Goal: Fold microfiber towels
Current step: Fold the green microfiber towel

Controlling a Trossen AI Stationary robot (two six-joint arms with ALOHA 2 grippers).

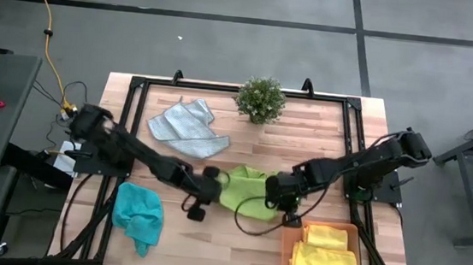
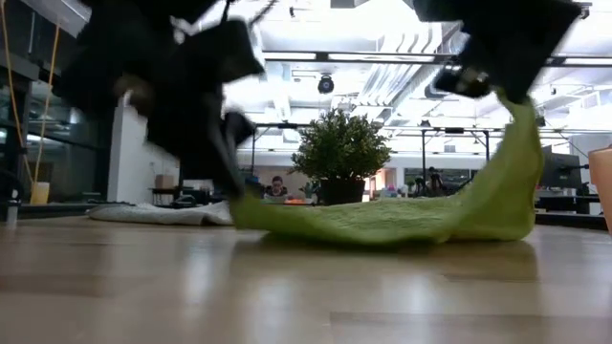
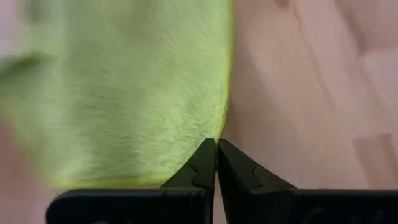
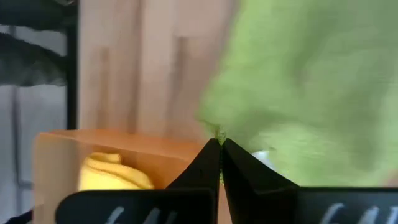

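A lime green towel [image 1: 244, 191] lies at the table's middle between my two grippers. My left gripper [image 1: 218, 180] is shut on its left side, low at the table [image 2: 229, 191]. My right gripper [image 1: 277, 188] is shut on its right side, raised above the table [image 2: 499, 91]. A light grey towel [image 1: 187, 126] lies spread at the far left. A teal towel [image 1: 137, 214] lies crumpled at the near left. Two yellow towels [image 1: 326, 252] lie folded in the orange tray [image 1: 285, 244]. My left gripper pinches the towel's edge at a corner [image 3: 217, 134] between its two fingertips. That end stays low, at the table top [image 2: 241, 208]. My right gripper pinches the towel's edge [image 4: 217, 132] between its two fingertips. That end is lifted clear; the cloth slopes down from it [image 2: 507, 162], and its middle [image 2: 382, 220] lies on the table.
A small potted plant [image 1: 261, 99] stands at the table's far middle, behind the green towel. The orange tray sits at the near right, close under my right gripper. Bare wood shows at the near middle [image 1: 209, 250].
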